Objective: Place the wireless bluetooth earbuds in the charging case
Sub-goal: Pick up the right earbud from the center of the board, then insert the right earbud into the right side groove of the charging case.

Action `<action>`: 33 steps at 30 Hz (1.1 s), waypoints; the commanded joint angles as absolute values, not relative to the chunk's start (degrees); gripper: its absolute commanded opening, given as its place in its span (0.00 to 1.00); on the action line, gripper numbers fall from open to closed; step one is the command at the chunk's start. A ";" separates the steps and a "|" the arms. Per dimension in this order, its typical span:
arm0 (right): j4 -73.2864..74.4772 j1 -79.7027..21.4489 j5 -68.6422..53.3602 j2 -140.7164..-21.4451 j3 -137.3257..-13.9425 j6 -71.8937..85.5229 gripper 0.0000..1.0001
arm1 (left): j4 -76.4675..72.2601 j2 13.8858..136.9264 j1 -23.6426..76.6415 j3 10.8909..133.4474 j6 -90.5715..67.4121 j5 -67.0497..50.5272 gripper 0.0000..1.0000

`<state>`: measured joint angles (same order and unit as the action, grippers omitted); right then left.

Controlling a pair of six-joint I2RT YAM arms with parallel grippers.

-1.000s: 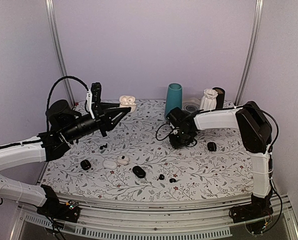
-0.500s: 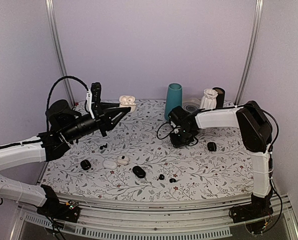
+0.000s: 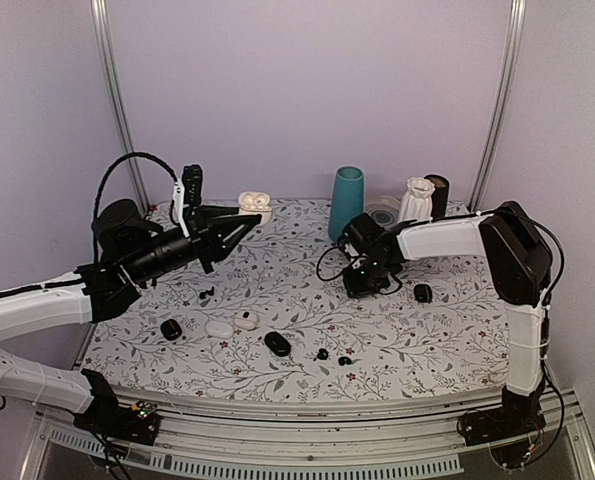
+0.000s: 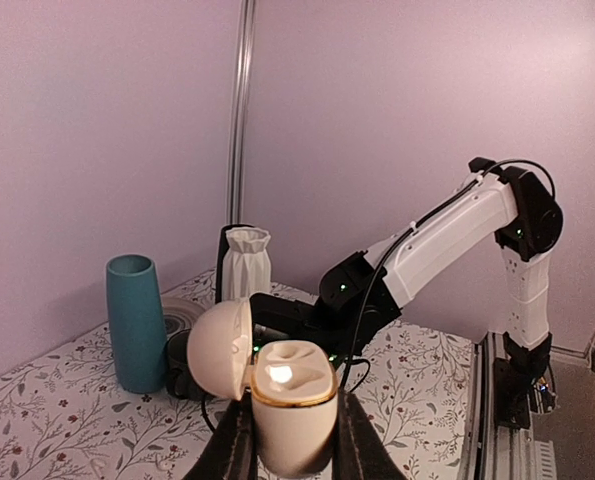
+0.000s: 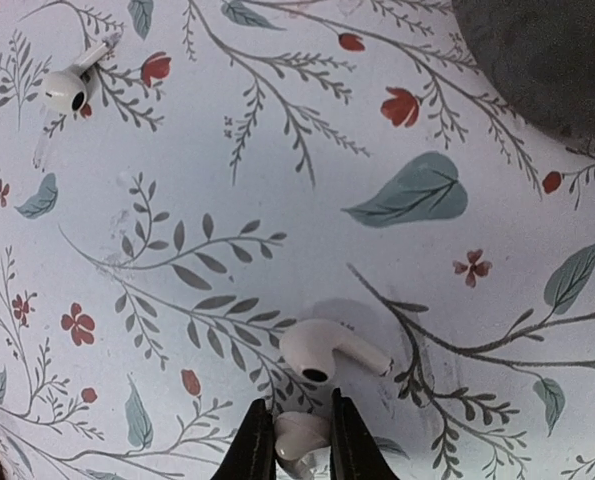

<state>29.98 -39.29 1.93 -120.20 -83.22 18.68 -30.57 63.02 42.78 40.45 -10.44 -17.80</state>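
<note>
top view: high behind the bases, looking down over the floral-print table [image 3: 427, 330]. left wrist: level across it, sharing the teal cylindrical vase [image 3: 346, 200] and white right arm [image 3: 447, 238]. right wrist: straight down past the right gripper [image 5: 294, 440], very close.

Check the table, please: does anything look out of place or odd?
Yes. One white earbud lies loose on the tablecloth beside the right gripper, and a second earbud lies farther off. Both are outside the open white case that the left gripper holds up.
</note>
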 commanded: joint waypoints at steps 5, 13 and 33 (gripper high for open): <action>25.87 -38.95 -2.35 -110.51 -78.33 21.06 0.11 | -33.09 65.10 41.27 40.96 -12.33 -20.23 0.00; 21.01 -39.42 -5.35 -100.41 -75.78 22.50 0.09 | -35.98 67.24 40.88 40.78 -13.29 -22.38 0.00; 2.55 -46.81 -9.80 -81.36 -75.22 24.64 0.10 | -47.17 74.44 39.98 41.75 -19.87 -29.83 0.00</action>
